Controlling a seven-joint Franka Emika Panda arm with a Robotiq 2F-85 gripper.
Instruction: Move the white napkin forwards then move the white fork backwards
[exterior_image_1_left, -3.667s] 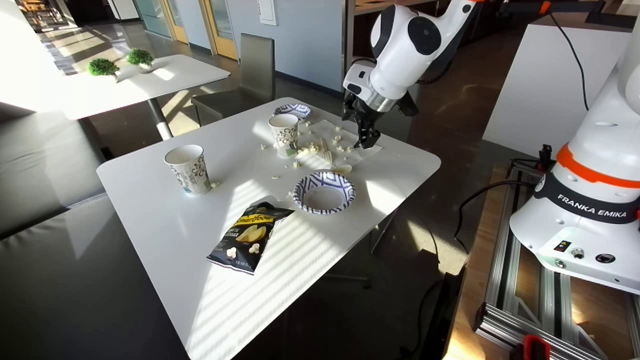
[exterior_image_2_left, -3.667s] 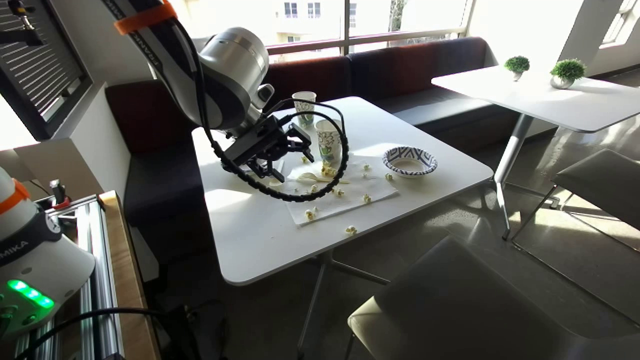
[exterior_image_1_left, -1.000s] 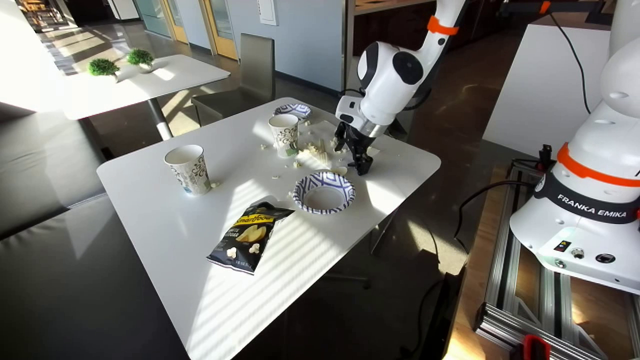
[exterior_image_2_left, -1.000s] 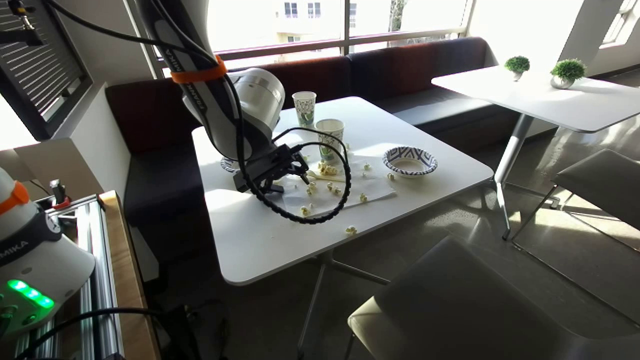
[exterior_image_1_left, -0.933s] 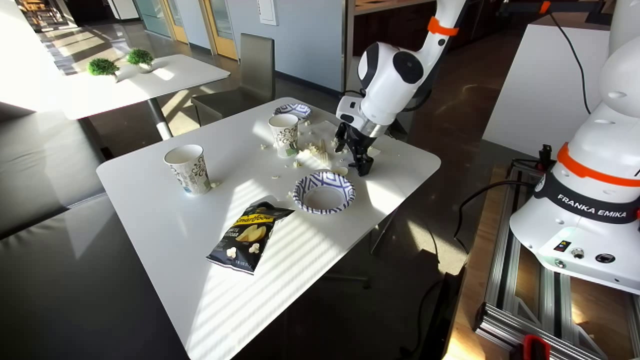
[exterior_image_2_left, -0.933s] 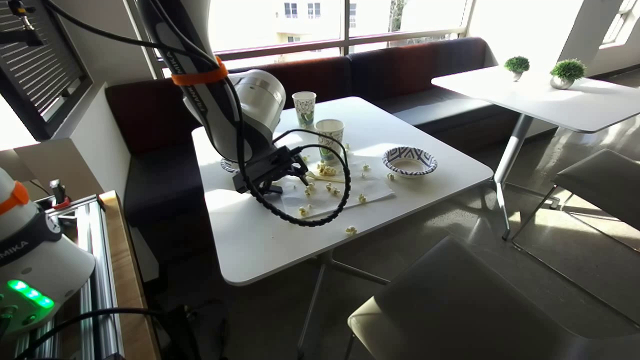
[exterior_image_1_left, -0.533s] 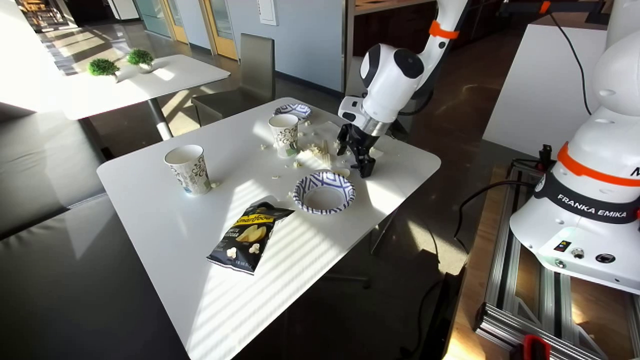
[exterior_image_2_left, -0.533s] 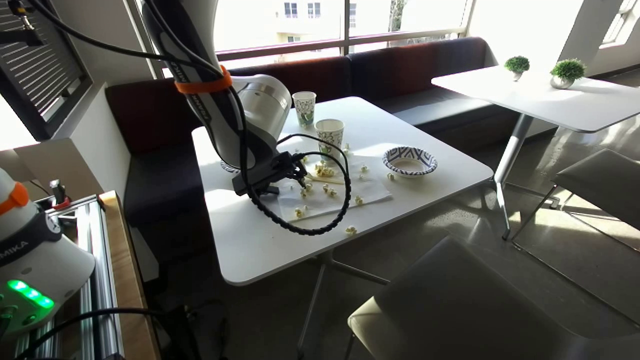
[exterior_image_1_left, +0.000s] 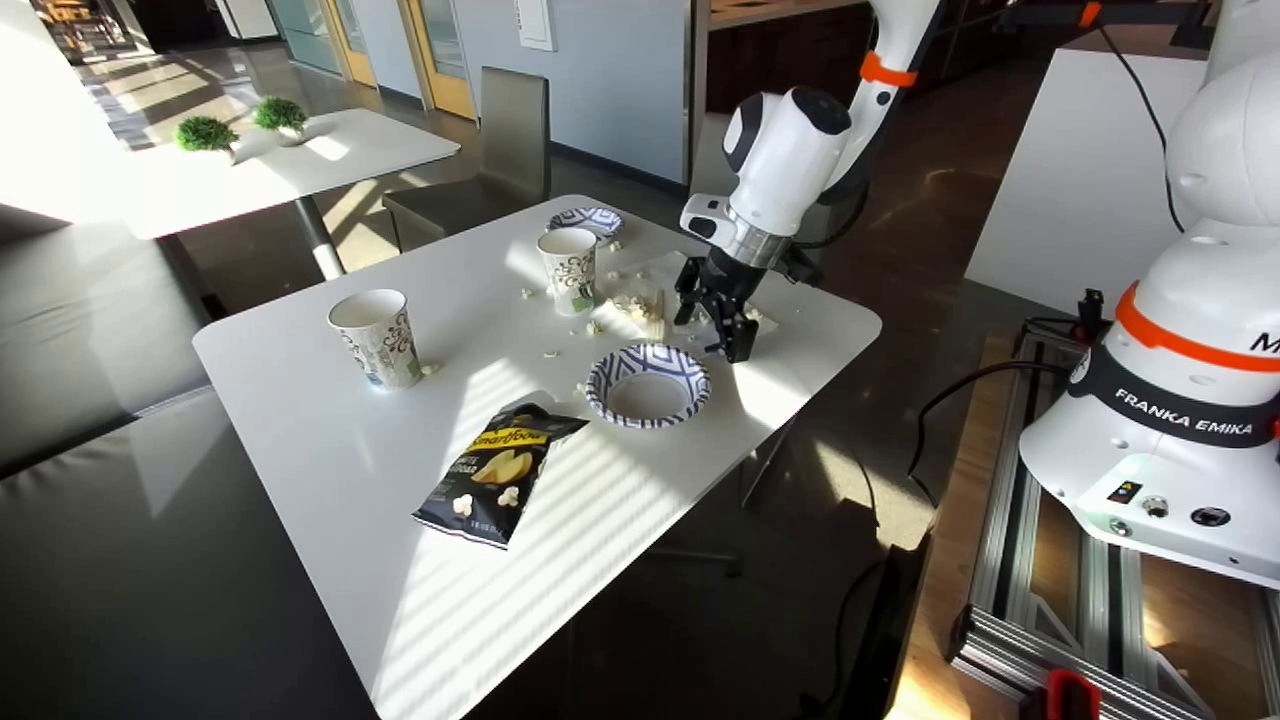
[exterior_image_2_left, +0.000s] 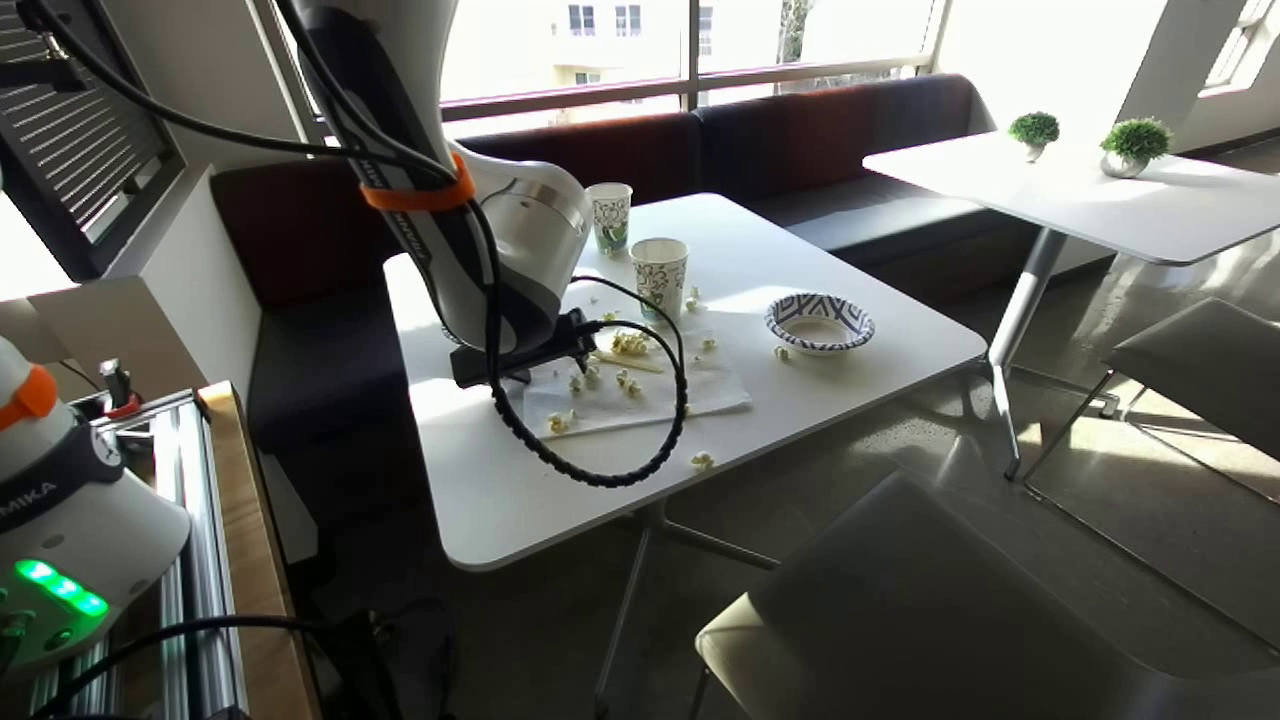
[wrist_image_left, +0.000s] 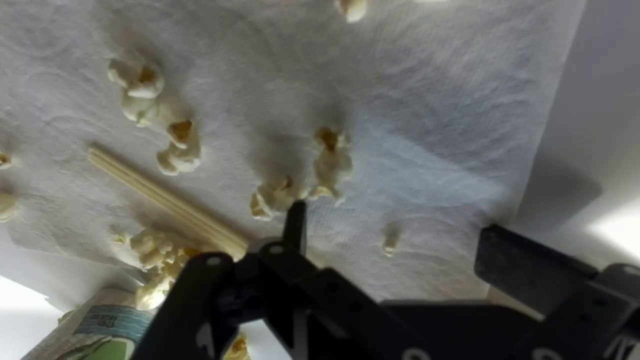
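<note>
sunlight lies in stripes over a white, round-cornered table (exterior_image_1_left: 460, 335), and a dark padded bench (exterior_image_2_left: 830, 145) runs along behind it. i have the black two-fingered gripper (wrist_image_left: 395, 232) low over a thin, rumpled white paper napkin (wrist_image_left: 280, 90), which lies flat on the table near a leaf-patterned paper cup (exterior_image_2_left: 659, 275) and carries scattered pale popcorn (wrist_image_left: 182, 142). my fingers stand well apart, with nothing i can see pinched between them. one black fingertip (wrist_image_left: 522, 270) sits right at the napkin's edge; whether it is pressing paper or only hovering, i can't tell. a slim, cream-white plastic fork (wrist_image_left: 165, 197) rests on the napkin too, one end lost behind the gripper.

so i take this as the first step, shifting the napkin forwards, with the fork not yet dealt with. next i'd want light, even pressure and a slow slide, enough to drag the paper without tearing it, so the fork and popcorn ride along. after that, a narrow pinch across the fork's handle to draw it back.
</note>
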